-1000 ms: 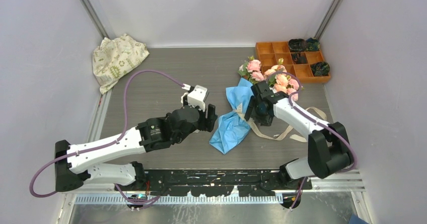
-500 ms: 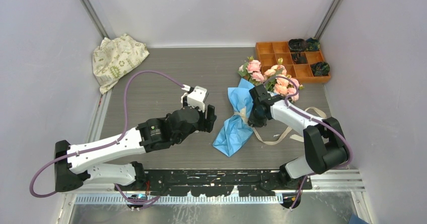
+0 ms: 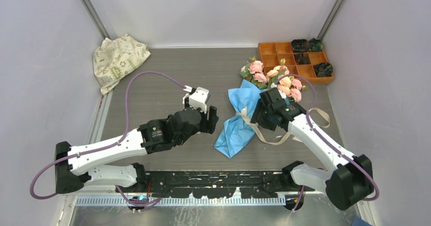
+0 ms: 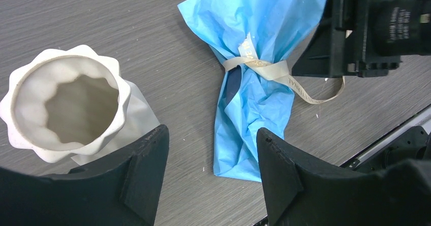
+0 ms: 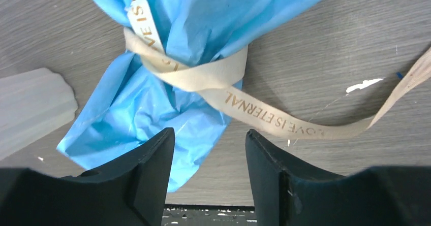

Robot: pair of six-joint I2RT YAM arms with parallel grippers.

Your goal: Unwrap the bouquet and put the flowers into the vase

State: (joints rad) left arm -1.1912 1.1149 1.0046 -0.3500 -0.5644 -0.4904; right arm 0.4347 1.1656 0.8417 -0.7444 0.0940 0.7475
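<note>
Bouquet of pink artificial roses in blue paper (image 3: 243, 115) looks light and crushable, best taken by its beige ribbon (image 5: 305, 129) tail; left gripper (image 4: 212, 132) and right gripper (image 5: 208, 134) gape empty.

vase (image 3: 199, 98) L of bouquet (image 3: 245, 101), tray (image 3: 268, 50) back R – cloth (image 3: 118, 58) back L

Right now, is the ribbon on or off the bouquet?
On: the ribbon loops around the blue wrapping paper, a loose tail trailing across the table.
</note>
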